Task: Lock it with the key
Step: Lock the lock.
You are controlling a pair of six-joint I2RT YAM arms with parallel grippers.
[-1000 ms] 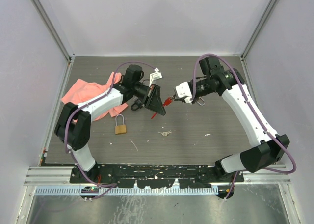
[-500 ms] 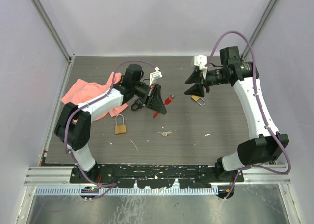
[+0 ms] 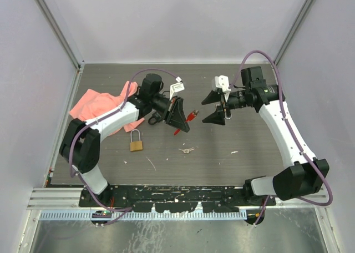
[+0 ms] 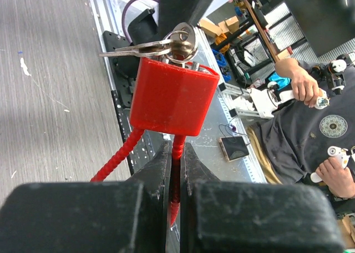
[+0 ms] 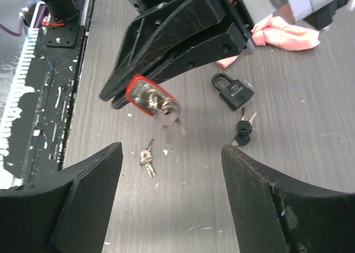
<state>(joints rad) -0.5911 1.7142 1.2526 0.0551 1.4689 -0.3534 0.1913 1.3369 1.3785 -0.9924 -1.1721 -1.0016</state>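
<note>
Far left: pink cloth [image 3: 97,105] crumpled on the desk [image 3: 249,153]; no part in my job
Left of centre: brass padlock [image 3: 136,144] lying flat on the desk, apart from everything I hold
My left gripper [image 4: 175,153]: clamped tight on the red cable shackle [image 4: 119,153] just under the lock body, nothing else in it; it holds the lock up off the desk, key end turned toward my right side
Red padlock [image 4: 173,95]: in the air between my two grippers, touching only the left one; small and, I judge, light, with a smooth plastic-looking case; the shackle is a bendy cable, so the body will likely sway or twist under torque
Key [image 4: 186,38]: appears seated in the cylinder at the free end, a spare on the same ring sticking out sideways; thin, slick metal; I would pinch the flat head across its faces, close to the lock
Below centre: loose keys [image 3: 187,150] on the desk
My right gripper [image 5: 172,153]: jaws spread wide, empty; facing the key, near it, a clear gap between, not touching
</note>
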